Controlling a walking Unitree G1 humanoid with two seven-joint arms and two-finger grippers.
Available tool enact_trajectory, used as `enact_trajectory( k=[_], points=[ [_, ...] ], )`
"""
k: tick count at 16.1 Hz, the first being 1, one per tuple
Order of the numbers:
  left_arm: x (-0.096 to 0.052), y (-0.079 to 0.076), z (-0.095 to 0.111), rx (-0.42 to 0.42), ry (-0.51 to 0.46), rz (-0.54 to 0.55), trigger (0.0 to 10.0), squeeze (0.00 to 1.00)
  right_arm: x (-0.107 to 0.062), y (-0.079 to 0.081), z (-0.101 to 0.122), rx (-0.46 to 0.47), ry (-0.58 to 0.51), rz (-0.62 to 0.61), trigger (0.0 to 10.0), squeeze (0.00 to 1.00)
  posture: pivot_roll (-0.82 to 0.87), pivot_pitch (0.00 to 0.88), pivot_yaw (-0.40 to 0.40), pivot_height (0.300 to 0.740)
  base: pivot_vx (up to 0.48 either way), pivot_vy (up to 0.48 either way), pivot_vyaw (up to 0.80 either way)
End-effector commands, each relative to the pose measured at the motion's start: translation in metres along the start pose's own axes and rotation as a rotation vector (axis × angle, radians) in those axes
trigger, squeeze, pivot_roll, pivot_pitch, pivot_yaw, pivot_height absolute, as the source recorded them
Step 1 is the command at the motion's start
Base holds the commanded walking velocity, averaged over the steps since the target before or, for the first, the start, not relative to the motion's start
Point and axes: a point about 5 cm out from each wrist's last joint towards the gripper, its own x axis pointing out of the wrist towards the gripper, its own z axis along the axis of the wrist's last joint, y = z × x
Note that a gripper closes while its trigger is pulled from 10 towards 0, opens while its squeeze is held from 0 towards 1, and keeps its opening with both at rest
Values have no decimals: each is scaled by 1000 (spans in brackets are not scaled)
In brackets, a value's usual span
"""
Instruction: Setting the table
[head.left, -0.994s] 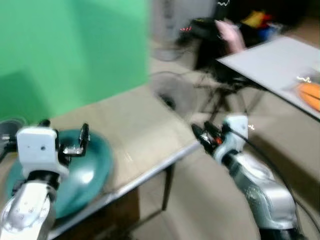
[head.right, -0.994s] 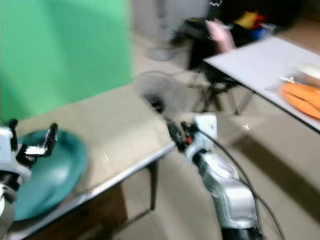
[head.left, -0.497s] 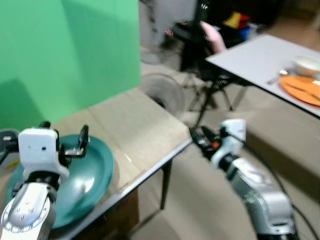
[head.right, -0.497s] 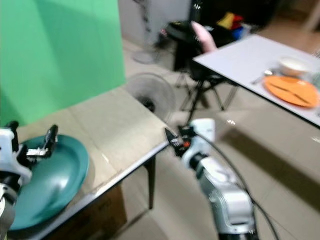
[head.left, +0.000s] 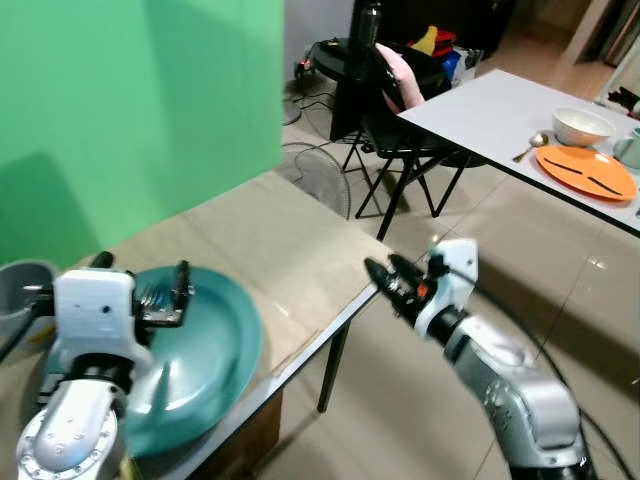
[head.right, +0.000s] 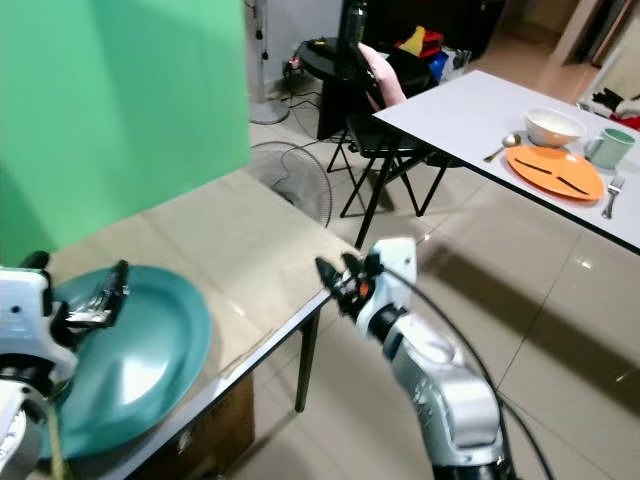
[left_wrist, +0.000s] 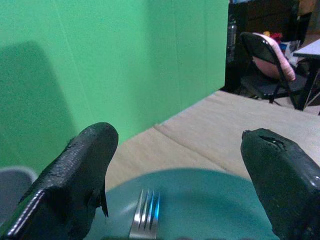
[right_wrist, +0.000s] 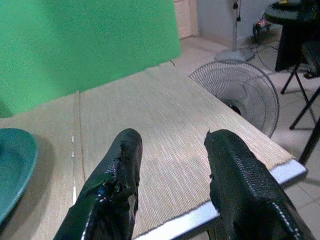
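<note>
A teal plate (head.left: 205, 350) is seen at the near-left end of the counter (head.left: 270, 255), with a metal fork (left_wrist: 145, 220) lying on it. The plate is judged rigid, glazed, slick and breakable, fairly heavy; a rim hold at the edge is best suited. The fork is judged light, thin and stiff, best pinched across the handle. The left pincer (head.left: 140, 297) is held spread wide above the plate, empty. The right pincer (head.left: 392, 283) is held partly spread at the counter's outer corner, empty. A grey cup (head.left: 22, 290) stands just beside the plate. A floor fan (head.right: 295, 180) and folding chair (head.left: 400, 110) lie beyond; further off a white table (head.right: 470, 105) carries an orange plate (head.right: 553, 170), bowl (head.right: 555, 127), mug (head.right: 610, 148) and spoon (head.right: 500, 147).
</note>
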Motion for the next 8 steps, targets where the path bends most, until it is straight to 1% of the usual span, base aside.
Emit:
enact_trajectory(
  k=[1,3,6,7,8],
  points=[
    [-3,-4,5,3,-22,-6,10000,0,-3,-5,-2,0,13,-19,10000,0,34,0,-27,740,0,-480,0],
    [-5,-5,5,0,-18,-3,10000,0,-2,-4,-1,-1,18,-6,10000,0,37,0,-34,740,0,-480,0],
    [-8,-4,5,4,-9,16,10000,0,0,-1,0,-10,28,48,10000,0,42,1,-39,740,0,-480,0],
    [-9,-3,5,7,-8,23,10000,0,0,0,0,-55,44,75,10000,0,45,1,-41,740,0,-480,0],
    [-10,-2,3,-50,4,42,10000,0,1,5,0,-66,52,117,10000,0,47,2,-44,740,0,364,800]
  ],
)
